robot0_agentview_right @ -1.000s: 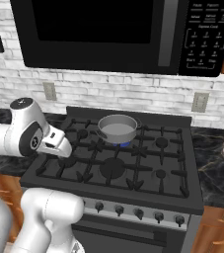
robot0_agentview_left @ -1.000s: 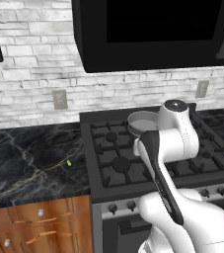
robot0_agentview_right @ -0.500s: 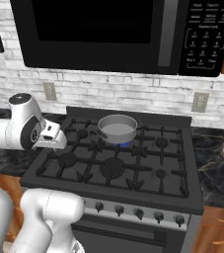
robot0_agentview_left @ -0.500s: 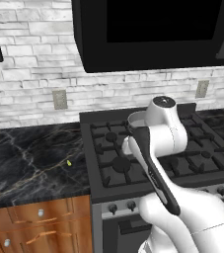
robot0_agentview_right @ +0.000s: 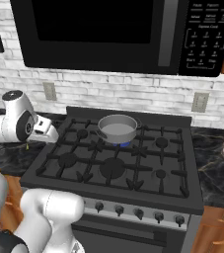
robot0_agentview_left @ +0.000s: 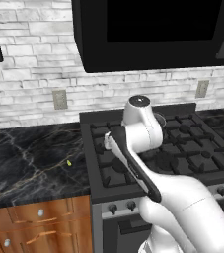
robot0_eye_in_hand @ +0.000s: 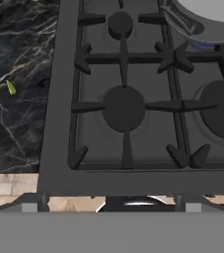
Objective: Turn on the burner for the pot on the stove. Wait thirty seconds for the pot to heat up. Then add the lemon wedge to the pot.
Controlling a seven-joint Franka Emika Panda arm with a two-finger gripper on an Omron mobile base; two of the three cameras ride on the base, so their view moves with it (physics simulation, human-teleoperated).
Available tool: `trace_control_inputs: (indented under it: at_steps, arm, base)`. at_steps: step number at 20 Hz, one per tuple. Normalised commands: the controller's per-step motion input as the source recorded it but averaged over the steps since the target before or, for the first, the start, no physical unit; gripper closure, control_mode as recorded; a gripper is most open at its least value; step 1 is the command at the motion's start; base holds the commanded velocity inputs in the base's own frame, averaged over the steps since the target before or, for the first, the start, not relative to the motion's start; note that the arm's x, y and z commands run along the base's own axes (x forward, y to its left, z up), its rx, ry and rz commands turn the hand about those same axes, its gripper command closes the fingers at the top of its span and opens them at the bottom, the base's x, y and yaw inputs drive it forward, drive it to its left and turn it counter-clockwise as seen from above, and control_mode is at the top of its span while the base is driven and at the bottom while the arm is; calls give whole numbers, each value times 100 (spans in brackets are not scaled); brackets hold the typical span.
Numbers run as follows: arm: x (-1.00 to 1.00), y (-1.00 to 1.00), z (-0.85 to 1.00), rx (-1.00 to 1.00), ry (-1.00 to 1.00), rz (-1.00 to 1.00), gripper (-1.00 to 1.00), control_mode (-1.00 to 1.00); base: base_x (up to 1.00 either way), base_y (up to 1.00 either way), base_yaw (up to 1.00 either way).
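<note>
I've got the pot (robot0_agentview_right: 117, 128) on the stove's (robot0_agentview_right: 114, 165) rear-centre burner (robot0_agentview_right: 121, 144), blue flame lit under it. Wedge (robot0_agentview_left: 69, 162) lies on the black worktop (robot0_agentview_left: 29, 160) just left of the stove, well apart from the pot. Jaws fully apart, holding nothing.

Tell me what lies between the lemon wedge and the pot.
In the hand view, bare black counter, then the stove's edge and an unlit burner with its grates separate the lemon wedge from the pot.
</note>
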Motion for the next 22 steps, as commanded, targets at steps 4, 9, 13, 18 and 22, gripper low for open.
trace_control_inputs:
  at_steps: [4,9,13,18,22]
  arm:
    - [86,68,0,-7,1,-25,-100,-100]
    - [40,28,0,0,1,-11,-100,-100]
    - [26,4,0,1,5,1,-100,-100]
    - [36,0,-27,3,1,13,-100,-100]
    - [6,0,-36,6,0,20,-100,-100]
  base:
    - [0,0,0]
    - [0,0,0]
    - [0,0,0]
    - [0,0,0]
    - [0,0,0]
